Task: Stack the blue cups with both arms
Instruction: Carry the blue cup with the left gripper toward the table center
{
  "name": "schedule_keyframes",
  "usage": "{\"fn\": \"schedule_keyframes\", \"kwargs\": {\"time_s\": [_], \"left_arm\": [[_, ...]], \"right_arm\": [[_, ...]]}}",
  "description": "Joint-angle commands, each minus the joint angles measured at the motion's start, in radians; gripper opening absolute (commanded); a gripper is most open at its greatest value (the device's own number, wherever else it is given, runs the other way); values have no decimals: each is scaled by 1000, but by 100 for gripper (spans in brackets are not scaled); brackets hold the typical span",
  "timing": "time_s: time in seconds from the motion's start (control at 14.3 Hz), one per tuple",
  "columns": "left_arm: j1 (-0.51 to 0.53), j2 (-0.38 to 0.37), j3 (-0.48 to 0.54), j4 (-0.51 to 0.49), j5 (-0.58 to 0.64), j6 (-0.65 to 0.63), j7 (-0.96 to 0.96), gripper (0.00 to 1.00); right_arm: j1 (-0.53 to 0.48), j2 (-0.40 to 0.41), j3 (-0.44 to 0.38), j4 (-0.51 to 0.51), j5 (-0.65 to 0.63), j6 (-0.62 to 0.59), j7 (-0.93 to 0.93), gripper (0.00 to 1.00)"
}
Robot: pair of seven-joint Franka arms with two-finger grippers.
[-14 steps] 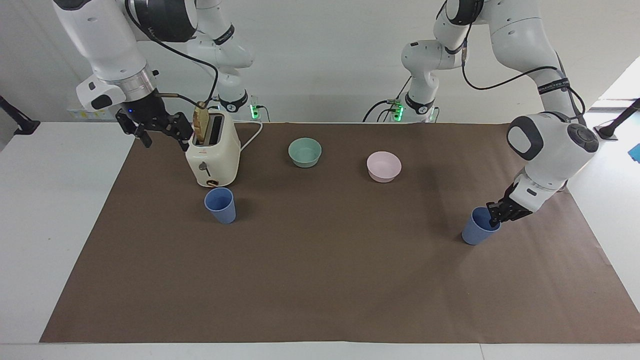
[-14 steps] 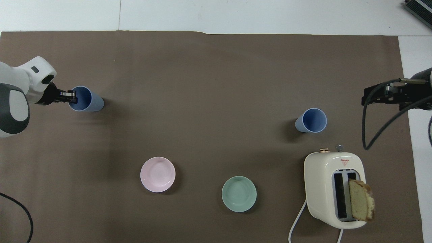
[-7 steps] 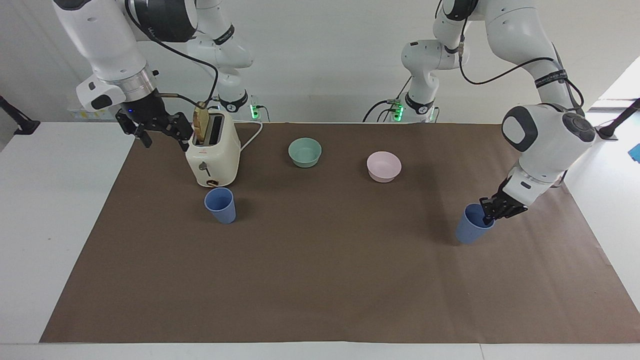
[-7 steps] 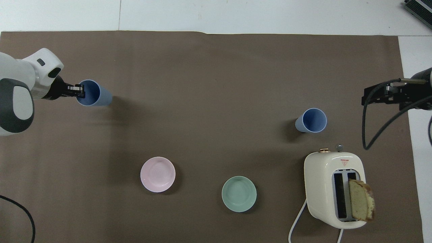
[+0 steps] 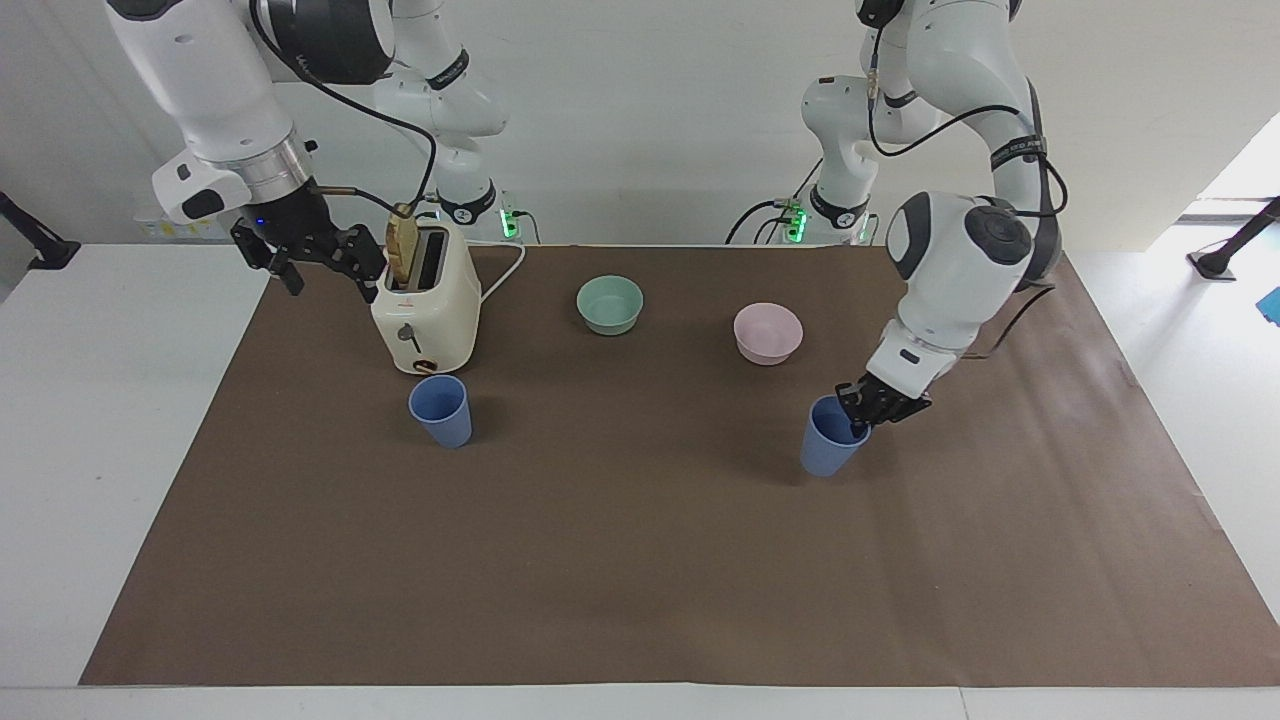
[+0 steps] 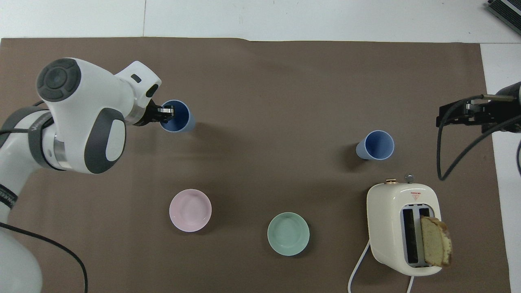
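Note:
One blue cup point(image 5: 827, 450) point(image 6: 182, 118) is pinched at its rim by my left gripper point(image 5: 858, 410) point(image 6: 166, 114), one finger inside and one outside. The cup leans a little, low over the brown mat, beside the pink bowl point(image 5: 767, 332) and farther from the robots than it. I cannot tell whether its base touches the mat. The other blue cup point(image 5: 440, 410) point(image 6: 376, 145) stands upright in front of the toaster point(image 5: 425, 305). My right gripper point(image 5: 325, 268) point(image 6: 464, 116) waits open and empty in the air beside the toaster, over the mat's edge.
The cream toaster point(image 6: 403, 228) holds a slice of bread point(image 6: 435, 241), and its white cable point(image 6: 358, 264) trails toward the robots. A teal bowl point(image 5: 610, 303) point(image 6: 288, 233) and the pink bowl point(image 6: 190, 210) sit nearer to the robots. White table point(image 5: 100, 450) borders the mat.
My left arm has carried its blue cup from the mat's end toward the middle of the table. The right arm and the other cup have not moved.

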Motion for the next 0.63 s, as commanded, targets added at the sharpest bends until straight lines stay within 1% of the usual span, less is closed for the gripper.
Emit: {"fn": "schedule_keyframes", "kwargs": {"time_s": [0.0, 0.21, 0.35, 0.56], "left_arm": [[-101, 6, 17, -12, 35, 53, -132, 0], [-185, 29, 18, -15, 38, 71, -215, 0], [-224, 30, 17, -28, 48, 74, -240, 0], [-245, 13, 12, -71, 47, 75, -246, 0]], "right_arm": [[-13, -24, 6, -31, -7, 22, -28, 100], [-13, -30, 6, -57, -7, 65, -27, 100], [-26, -34, 6, -73, -7, 69, -30, 100], [-29, -35, 6, -74, -7, 89, -28, 100]]}}
